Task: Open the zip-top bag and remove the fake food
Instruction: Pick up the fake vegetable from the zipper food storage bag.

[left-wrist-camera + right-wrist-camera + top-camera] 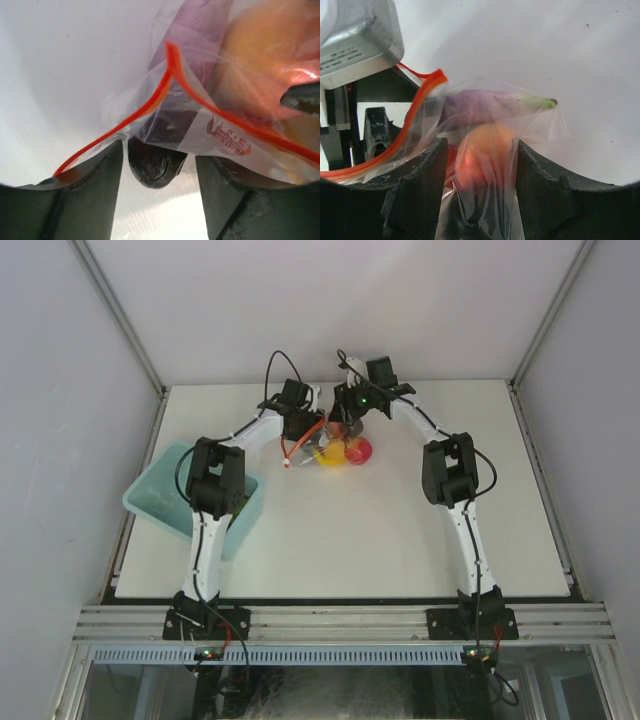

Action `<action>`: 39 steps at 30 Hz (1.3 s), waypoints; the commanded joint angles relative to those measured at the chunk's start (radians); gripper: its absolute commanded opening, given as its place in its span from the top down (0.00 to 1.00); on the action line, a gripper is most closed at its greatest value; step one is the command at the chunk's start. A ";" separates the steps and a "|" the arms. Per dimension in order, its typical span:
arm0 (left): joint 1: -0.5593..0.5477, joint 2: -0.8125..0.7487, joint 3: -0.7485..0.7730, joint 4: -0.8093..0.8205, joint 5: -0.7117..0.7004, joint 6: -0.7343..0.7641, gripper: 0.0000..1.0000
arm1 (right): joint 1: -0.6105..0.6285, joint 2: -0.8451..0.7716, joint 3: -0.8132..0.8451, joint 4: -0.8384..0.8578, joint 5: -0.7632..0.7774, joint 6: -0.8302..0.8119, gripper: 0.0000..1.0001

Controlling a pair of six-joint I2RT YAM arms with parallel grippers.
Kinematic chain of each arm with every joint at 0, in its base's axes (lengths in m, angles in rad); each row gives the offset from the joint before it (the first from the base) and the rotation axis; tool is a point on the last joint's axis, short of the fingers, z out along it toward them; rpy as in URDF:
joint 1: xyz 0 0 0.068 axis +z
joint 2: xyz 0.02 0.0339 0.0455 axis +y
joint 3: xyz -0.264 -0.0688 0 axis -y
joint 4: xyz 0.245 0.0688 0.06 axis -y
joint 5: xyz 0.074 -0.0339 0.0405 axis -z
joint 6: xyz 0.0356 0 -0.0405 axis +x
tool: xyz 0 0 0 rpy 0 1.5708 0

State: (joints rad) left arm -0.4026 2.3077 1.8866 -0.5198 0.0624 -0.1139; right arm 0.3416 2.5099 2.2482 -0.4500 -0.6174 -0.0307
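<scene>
Bag (322,443) lay far-centre on counter (400,540), fake food (346,451) inside | right pincer (481,142) clamped bag around orange fruit (485,162), likely to anchor it | left pincer (159,152) stood open astride purple piece's dark end, probably for pulling it out.

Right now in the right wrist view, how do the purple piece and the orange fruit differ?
The purple piece is long and tapered with a green tip; the orange fruit is round. The purple piece lies crosswise beyond the fingers; the orange fruit sits between them. Both are inside the zip-top bag.
</scene>
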 commanded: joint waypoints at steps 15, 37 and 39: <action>-0.005 -0.164 -0.093 0.053 0.061 -0.029 0.81 | -0.019 -0.015 0.009 0.038 -0.005 0.036 0.46; 0.110 -0.502 -0.625 0.312 0.460 -0.394 0.83 | 0.013 -0.112 -0.104 0.070 0.000 -0.081 0.42; 0.110 -0.538 -0.637 0.290 0.429 -0.386 0.84 | 0.012 -0.137 -0.131 0.087 -0.002 -0.082 0.42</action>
State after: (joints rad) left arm -0.2844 1.9129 1.2736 -0.2947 0.4427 -0.4538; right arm 0.3500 2.4783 2.1540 -0.4202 -0.6090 -0.0872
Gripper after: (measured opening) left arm 0.458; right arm 0.579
